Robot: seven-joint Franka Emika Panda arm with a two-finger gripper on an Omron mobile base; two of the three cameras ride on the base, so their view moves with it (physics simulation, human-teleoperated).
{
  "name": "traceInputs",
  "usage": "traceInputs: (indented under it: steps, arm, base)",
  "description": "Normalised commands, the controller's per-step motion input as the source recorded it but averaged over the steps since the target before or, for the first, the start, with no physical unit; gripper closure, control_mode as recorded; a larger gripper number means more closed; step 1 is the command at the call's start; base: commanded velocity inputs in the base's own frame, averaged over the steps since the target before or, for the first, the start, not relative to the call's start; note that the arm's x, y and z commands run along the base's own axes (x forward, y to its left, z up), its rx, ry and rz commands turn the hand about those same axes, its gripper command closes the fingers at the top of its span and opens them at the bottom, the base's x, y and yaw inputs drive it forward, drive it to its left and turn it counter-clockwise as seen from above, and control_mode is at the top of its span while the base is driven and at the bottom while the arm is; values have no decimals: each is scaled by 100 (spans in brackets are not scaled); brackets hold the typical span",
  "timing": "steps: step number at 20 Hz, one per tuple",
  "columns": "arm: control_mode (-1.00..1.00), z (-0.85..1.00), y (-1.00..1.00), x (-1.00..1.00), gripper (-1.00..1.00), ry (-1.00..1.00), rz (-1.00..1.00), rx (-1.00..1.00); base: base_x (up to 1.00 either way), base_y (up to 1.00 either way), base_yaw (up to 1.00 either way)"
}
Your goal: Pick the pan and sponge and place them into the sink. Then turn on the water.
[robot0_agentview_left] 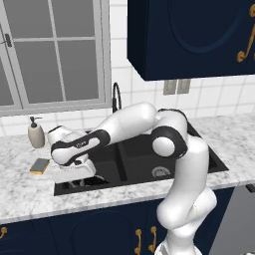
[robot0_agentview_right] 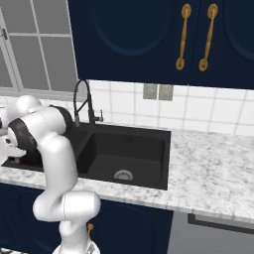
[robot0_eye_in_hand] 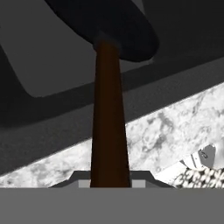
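Note:
In the hand view the pan's brown handle (robot0_eye_in_hand: 109, 131) runs up between my fingertips to the black pan (robot0_eye_in_hand: 120, 30), which hangs over the dark sink (robot0_eye_in_hand: 48, 52). My gripper (robot0_eye_in_hand: 110, 183) is shut on that handle. From the left base view my hand (robot0_agentview_left: 74, 172) sits low over the left basin of the sink (robot0_agentview_left: 134, 149) and hides the pan. The yellow sponge (robot0_agentview_left: 39, 165) lies flat on the counter just left of the sink, close to my hand. The faucet (robot0_agentview_left: 116, 97) stands behind the basins, with its lever (robot0_agentview_right: 100, 117) at the side.
A beige soap dispenser (robot0_agentview_left: 35, 133) stands behind the sponge. The right basin shows its silver drain (robot0_agentview_right: 123, 174). The marble counter (robot0_agentview_right: 213, 163) stretches to the right, blue wall cabinets (robot0_agentview_right: 149, 34) hang above, and a window (robot0_agentview_left: 50, 50) is at the back left.

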Motion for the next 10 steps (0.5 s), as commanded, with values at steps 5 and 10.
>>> traceInputs:
  steps: [5,10]
  arm:
    - [-100,-48,0,10,100,4,0,-39]
    - [-100,-23,-9,35,100,1,0,-12]
  base:
    - [0,0,0]
    - [0,0,0]
